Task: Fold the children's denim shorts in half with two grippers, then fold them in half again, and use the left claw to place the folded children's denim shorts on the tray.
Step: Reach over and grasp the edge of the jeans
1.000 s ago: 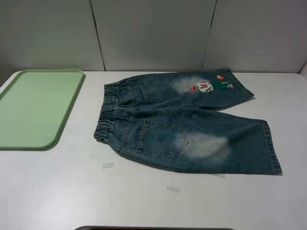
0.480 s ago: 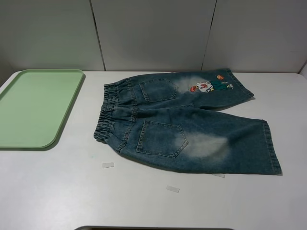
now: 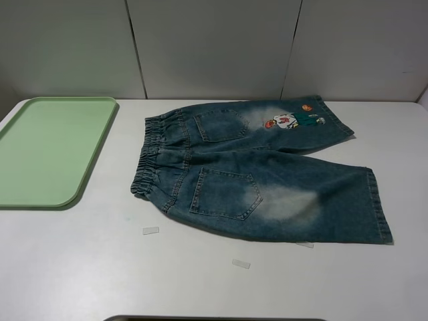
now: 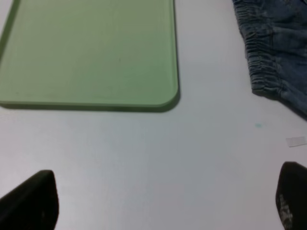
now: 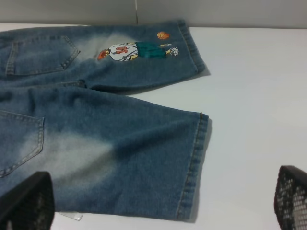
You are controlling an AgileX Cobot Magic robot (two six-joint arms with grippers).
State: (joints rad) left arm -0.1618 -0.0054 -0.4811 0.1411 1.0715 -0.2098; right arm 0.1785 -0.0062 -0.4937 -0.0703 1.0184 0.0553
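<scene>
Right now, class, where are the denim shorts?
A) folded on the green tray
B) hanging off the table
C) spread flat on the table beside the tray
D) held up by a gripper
C: the denim shorts lie unfolded on the table, apart from the green tray.

Setting: a robot test bench in a lab-type room. Evidence: a bare white tabletop (image 3: 80,274) fills the lower frame. Plain pale-grey wall panels (image 3: 214,47) run across the top, split by dark vertical seams (image 3: 136,50). Props laid flat: green tray (image 3: 81,190) at upper left, denim shorts (image 3: 267,180) at centre, small clear strips (image 3: 150,231) at lower centre.
</scene>
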